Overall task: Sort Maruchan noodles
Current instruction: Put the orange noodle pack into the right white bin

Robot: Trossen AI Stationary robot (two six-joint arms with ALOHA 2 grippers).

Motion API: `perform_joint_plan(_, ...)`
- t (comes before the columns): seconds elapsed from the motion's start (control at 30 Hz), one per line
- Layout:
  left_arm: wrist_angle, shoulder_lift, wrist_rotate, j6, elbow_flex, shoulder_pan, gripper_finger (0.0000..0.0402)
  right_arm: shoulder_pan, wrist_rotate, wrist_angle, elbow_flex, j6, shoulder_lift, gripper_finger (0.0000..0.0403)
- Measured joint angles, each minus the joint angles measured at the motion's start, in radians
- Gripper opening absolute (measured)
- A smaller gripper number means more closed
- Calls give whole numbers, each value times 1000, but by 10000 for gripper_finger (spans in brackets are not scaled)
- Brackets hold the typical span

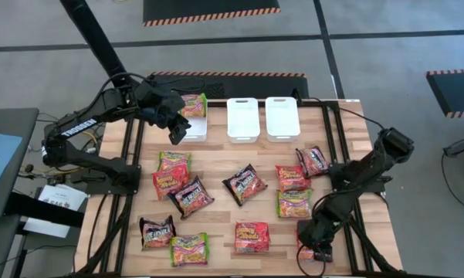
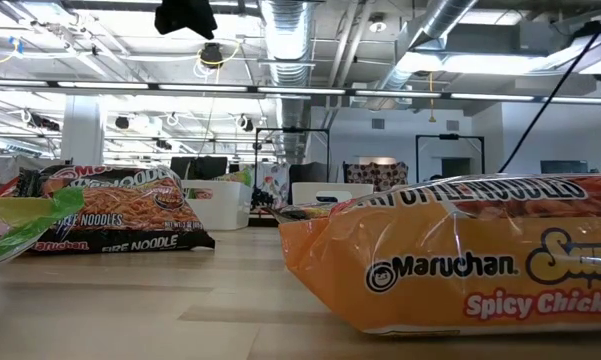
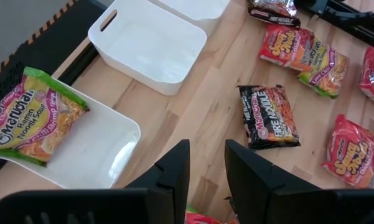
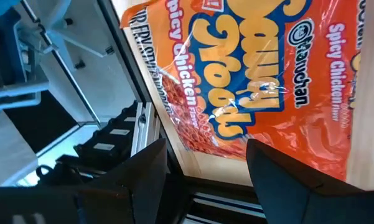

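Noodles: about twelve small flat rectangular plastic ramen packets; eleven scattered over the pale slatted wooden table (image 1: 216, 158), green-edged, black and red-orange mixed.
Sorted so far: one green-edged crinkly plastic shrimp packet (image 3: 31, 118) lying tilted in the shallow white rectangular plastic tub (image 3: 102, 152) at 11 o'clock of the table.
Other tubs: two deeper white rectangular plastic tubs (image 1: 243, 118), apparently empty, side by side at 12 o'clock.
Left gripper (image 1: 177, 131): hanging above the near edge of the 11 o'clock tub, fingers (image 3: 174, 177) parted by a narrow gap, nothing between them.
Right gripper (image 1: 316, 249): low at 5 o'clock near the table's front edge, fingers spread wide, empty, poised over a red-orange glossy Spicy Chicken packet (image 4: 261, 81).
Black packet (image 3: 271, 117): Fire Noodle, flat near the table's centre, clear of its neighbours.
Clusters: red-orange and green-edged packets overlapping at 3 o'clock; harder to single out.
Handling: likely very light; film slick and crackly, yields under the pads; dry noodle block inside stiff but brittle, so a hard pinch could crush it.
Hold: best across a short edge or the crimped end seam, where the film bunches and the block is spared.
Surfaces: wood matte and grippy; tubs smooth, rigid, round-cornered, with handle slots.
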Motion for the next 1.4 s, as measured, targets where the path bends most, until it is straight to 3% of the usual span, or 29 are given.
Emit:
perform_joint_plan(0.3,0,0,0,5,0,0,86,-11,9,3,0,48,9,246)
perform_joint_plan(0.67,0,0,0,3,0,0,86,-16,210,3,0,40,10,246)
perform_joint_plan(0.87,0,0,0,-11,0,0,86,-16,212,6,-1,26,19,246)
perform_joint_plan(1.27,3,0,-2,-12,0,0,86,-24,127,54,5,5,176,246)
perform_joint_plan(1.4,4,0,-3,-12,0,0,86,-30,117,57,5,50,211,228)
